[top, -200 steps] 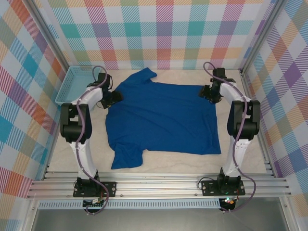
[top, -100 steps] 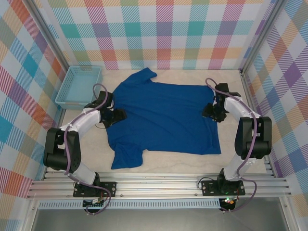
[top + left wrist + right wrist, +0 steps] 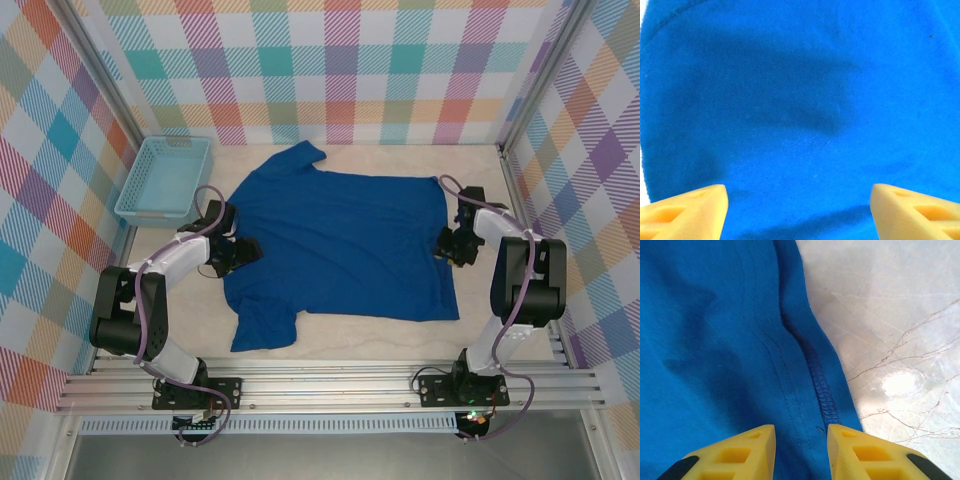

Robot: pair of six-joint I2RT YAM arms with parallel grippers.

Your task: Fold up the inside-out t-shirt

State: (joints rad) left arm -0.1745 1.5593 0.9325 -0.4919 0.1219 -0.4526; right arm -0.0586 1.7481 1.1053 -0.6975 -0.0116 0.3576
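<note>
Up in the overhead view, the t-shirt (image 3: pixel 340 245) is spread flat mid-table. Its long axis runs side to side, with sleeves and neck toward the left arm and the bottom hem toward the right arm. The left gripper (image 3: pixel 240 252) sits at the neck-side edge between the two sleeves. The right gripper (image 3: pixel 446 244) is at the hem edge opposite, so each arm is nearest its own end.

Room-wise, there's a narrow bare strip of table (image 3: pixel 350 335) in front of the shirt toward the rail. Past the hem there's a wider strip before the side wall. The basket (image 3: pixel 165 178) sits in the far left corner, near the far sleeve (image 3: pixel 300 158) but apart from it.

Left wrist cam: the yellow fingers (image 3: pixel 685 210) are spread wide with nothing between them, hanging over plain blue cloth. That hand is released.

Right wrist cam: the fingertips (image 3: pixel 740 452) stand close together, straddling the stitched hem seam (image 3: pixel 817 385). The seam runs straight away from the jaws, with bare table just to its right. Honestly can't tell if cloth is pinched or they're just resting on it. My guess is the fold uses that side-to-side axis, and the strip past the hem gives more room than the near one.
</note>
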